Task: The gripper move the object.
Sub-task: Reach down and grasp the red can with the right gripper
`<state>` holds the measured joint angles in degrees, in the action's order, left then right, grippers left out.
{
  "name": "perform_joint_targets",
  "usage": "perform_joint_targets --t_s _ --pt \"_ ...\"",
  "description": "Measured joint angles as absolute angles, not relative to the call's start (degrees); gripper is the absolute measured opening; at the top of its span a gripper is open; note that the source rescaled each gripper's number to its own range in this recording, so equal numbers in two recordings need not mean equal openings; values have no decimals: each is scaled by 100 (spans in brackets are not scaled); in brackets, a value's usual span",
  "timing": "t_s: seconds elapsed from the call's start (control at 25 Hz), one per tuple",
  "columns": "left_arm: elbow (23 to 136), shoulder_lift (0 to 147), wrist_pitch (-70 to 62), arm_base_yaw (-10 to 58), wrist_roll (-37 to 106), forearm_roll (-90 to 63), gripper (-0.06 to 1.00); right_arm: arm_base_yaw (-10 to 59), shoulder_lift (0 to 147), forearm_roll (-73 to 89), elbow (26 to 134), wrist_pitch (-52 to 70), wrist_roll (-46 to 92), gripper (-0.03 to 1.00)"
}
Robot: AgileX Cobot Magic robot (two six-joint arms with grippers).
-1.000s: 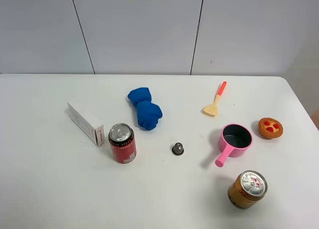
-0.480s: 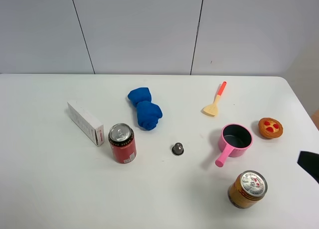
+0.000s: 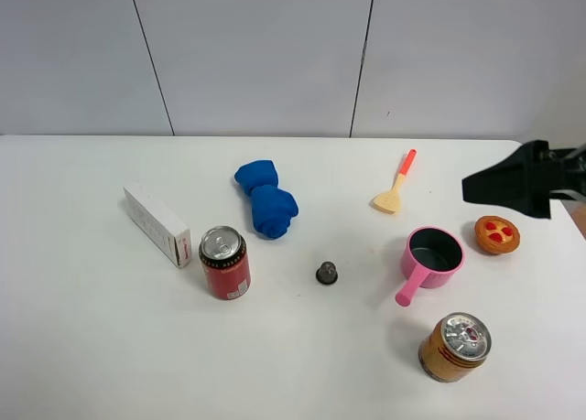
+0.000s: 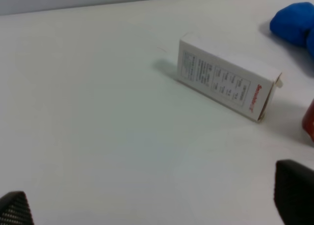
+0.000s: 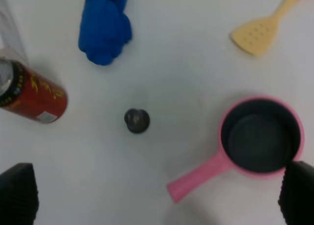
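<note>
The slim red-and-black soda can (image 3: 224, 263) with a silver top stands upright on the white table, left of centre, next to a white box (image 3: 157, 225). It also shows in the right wrist view (image 5: 30, 91), and its red edge shows in the left wrist view (image 4: 309, 122). My right gripper (image 3: 499, 184) hangs above the table's right side, near the tart and far from the can. Its fingertips (image 5: 17, 193) stand wide apart, open and empty. My left gripper (image 4: 154, 205) is open and empty, well above bare table near the white box (image 4: 225, 78). It is outside the exterior view.
A blue cloth (image 3: 266, 199) lies behind the can. A small dark knob (image 3: 327, 274) sits mid-table. A pink pot (image 3: 430, 257), a wooden spatula (image 3: 396, 184), a small tart (image 3: 497, 234) and a squat orange-gold tin (image 3: 455, 347) are on the right.
The right arm has come into the exterior view from the right edge and moved up and inward, to above the tart. Nothing on the table has moved.
</note>
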<state>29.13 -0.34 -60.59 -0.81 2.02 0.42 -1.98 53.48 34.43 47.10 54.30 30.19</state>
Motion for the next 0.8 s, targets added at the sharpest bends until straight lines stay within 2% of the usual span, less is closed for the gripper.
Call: perform_joint_targets --t_s 0.12,0.32,0.52,0.8 --pt "2913 -34 -6059 -81 202 42 100 409 6028 3371 5168 5315 3177 96" --pt "2913 -34 -6059 -81 202 42 100 1831 7334 2574 5901 5009 2854 94" --pt "2913 -34 -6059 -81 202 42 100 3042 8772 1742 6884 4833 2241 98" --pt "2913 -34 -6059 -81 202 42 100 4102 10503 1300 8851 5103 1813 100"
